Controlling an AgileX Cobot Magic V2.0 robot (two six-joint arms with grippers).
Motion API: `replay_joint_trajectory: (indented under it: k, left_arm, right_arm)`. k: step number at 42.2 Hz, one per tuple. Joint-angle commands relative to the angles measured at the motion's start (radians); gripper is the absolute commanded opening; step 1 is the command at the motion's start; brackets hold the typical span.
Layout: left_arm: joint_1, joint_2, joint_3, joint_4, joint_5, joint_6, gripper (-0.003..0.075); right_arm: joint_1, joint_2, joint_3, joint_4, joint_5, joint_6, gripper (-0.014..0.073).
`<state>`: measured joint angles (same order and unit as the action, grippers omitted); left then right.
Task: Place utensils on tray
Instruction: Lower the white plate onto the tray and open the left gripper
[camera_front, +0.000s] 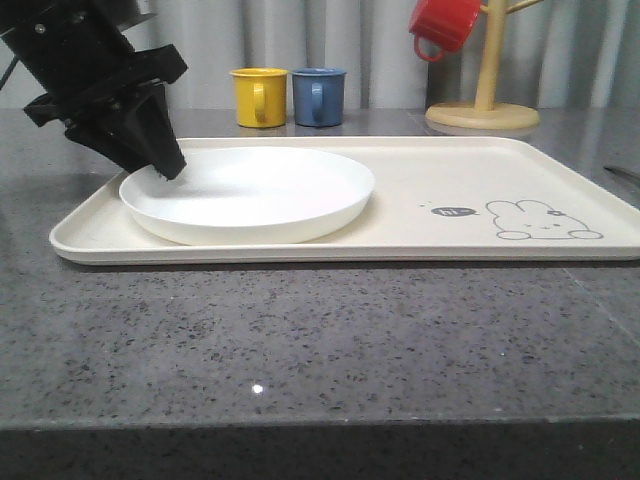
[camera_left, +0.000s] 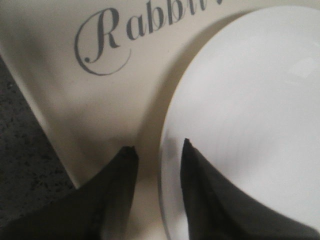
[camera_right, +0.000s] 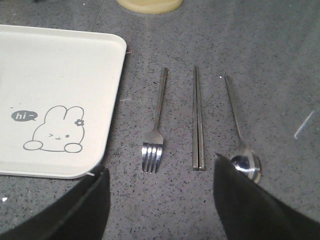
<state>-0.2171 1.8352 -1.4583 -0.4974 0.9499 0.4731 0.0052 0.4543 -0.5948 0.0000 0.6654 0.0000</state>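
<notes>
The cream tray (camera_front: 450, 170) lies across the grey counter, its bunny drawing at the right end. A fork (camera_right: 156, 125), a pair of chopsticks (camera_right: 198, 120) and a spoon (camera_right: 239, 125) lie side by side on the counter, just off the tray's (camera_right: 60, 65) bunny end. My right gripper (camera_right: 161, 167) hovers open above them, near the fork's tines, holding nothing. My left gripper (camera_front: 165, 165) is down at the left rim of a white plate (camera_front: 250, 195). In the left wrist view its jaws (camera_left: 159, 148) are open and straddle the plate's (camera_left: 250, 100) rim, one finger over the tray (camera_left: 75, 100).
The round white plate takes up the tray's left half. Behind the tray stand a yellow mug (camera_front: 259, 97) and a blue mug (camera_front: 318, 96). A wooden mug tree (camera_front: 485, 100) at the back right carries a red mug (camera_front: 445, 25). The tray's right half is bare.
</notes>
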Motion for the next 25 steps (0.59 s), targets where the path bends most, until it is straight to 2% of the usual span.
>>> replay_joint_trajectory:
  k: [1, 7, 12, 17, 25]
  left_arm:
    - [-0.006, -0.063, -0.058, -0.029, 0.008, -0.002, 0.0358]
    - [-0.027, -0.103, -0.122, -0.012, 0.068, -0.002, 0.0358]
    - [-0.086, -0.157, -0.137, 0.040, 0.097, -0.008, 0.0357]
    - [-0.206, -0.222, -0.132, 0.122, 0.140, -0.064, 0.0356]
    - [-0.446, -0.351, -0.047, 0.452, 0.079, -0.266, 0.0356]
  right_arm:
    - [-0.005, 0.015, -0.026, -0.008, -0.071, -0.011, 0.0476]
    - [-0.005, 0.015, -0.026, -0.008, -0.071, -0.011, 0.0476]
    - [-0.005, 0.015, -0.026, -0.008, -0.071, -0.011, 0.0476]
    - [-0.005, 0.015, -0.026, -0.008, -0.071, -0.011, 0.0476]
    - [-0.005, 0.015, -0.026, -0.008, -0.071, -0.011, 0.0476]
